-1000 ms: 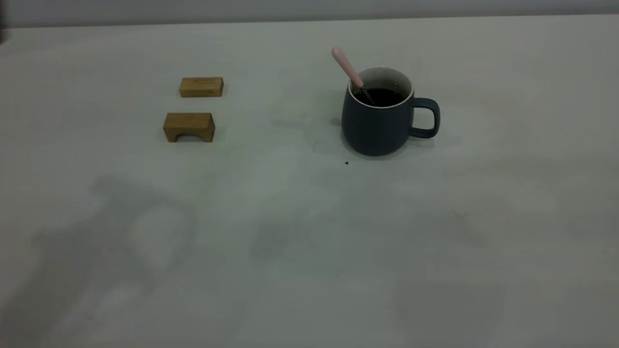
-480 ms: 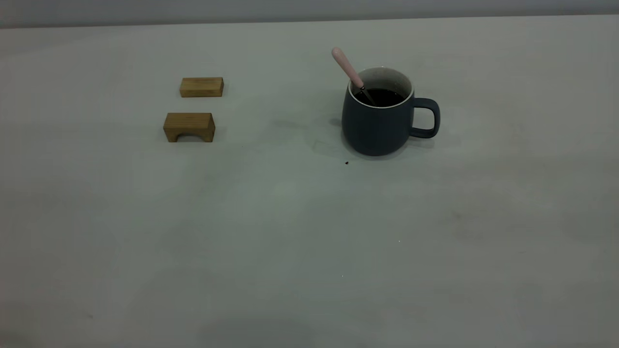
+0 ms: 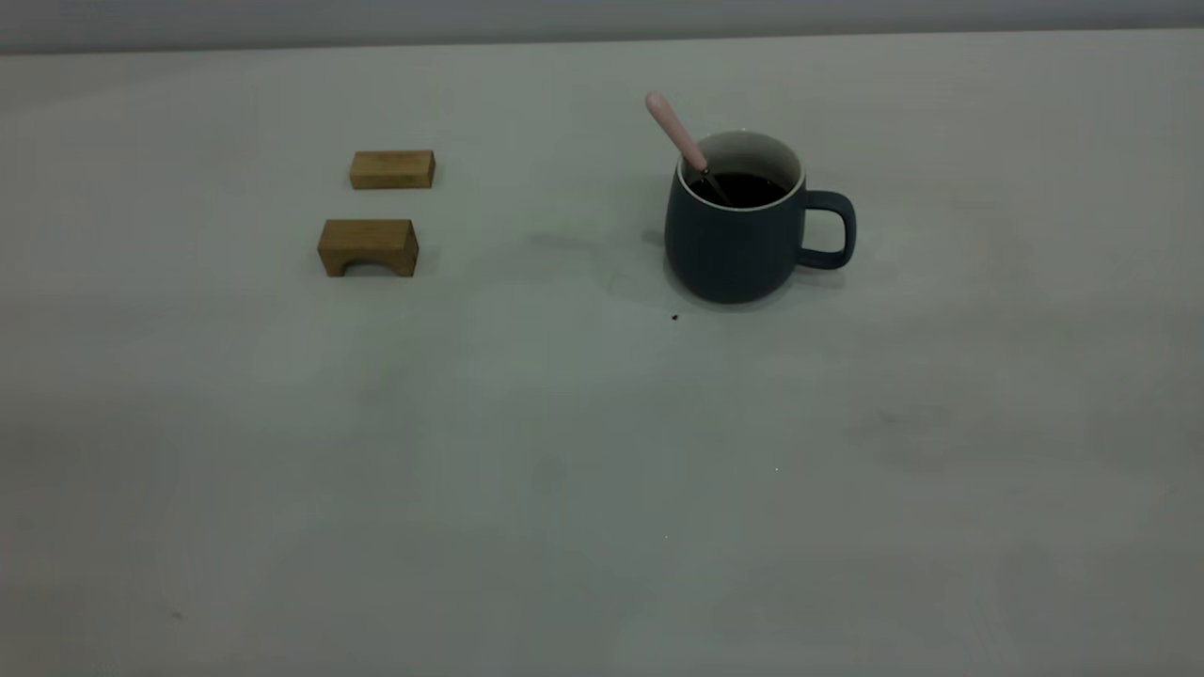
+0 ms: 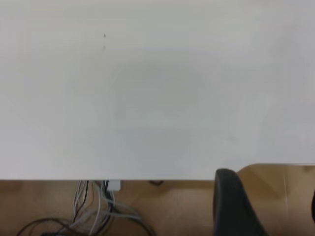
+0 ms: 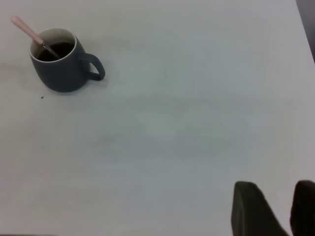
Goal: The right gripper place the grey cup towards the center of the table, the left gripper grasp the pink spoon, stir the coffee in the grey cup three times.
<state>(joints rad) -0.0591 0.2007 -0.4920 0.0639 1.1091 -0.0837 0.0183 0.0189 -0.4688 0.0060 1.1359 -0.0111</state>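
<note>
The grey cup (image 3: 736, 235) stands upright on the table (image 3: 564, 451), nearer its far edge, handle pointing right. The pink spoon (image 3: 679, 139) leans in the coffee (image 3: 738, 189). Two wooden blocks (image 3: 369, 246) sit close together to its left. The right gripper (image 5: 275, 209) hovers well away, jaws slightly apart; the left gripper (image 4: 268, 206) hangs past the table's edge, jaws apart.

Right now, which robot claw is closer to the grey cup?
Probably the right. The right gripper hangs over the table, the grey cup far across it in its wrist view. The left gripper hangs at the table edge, no cup in its view.
</note>
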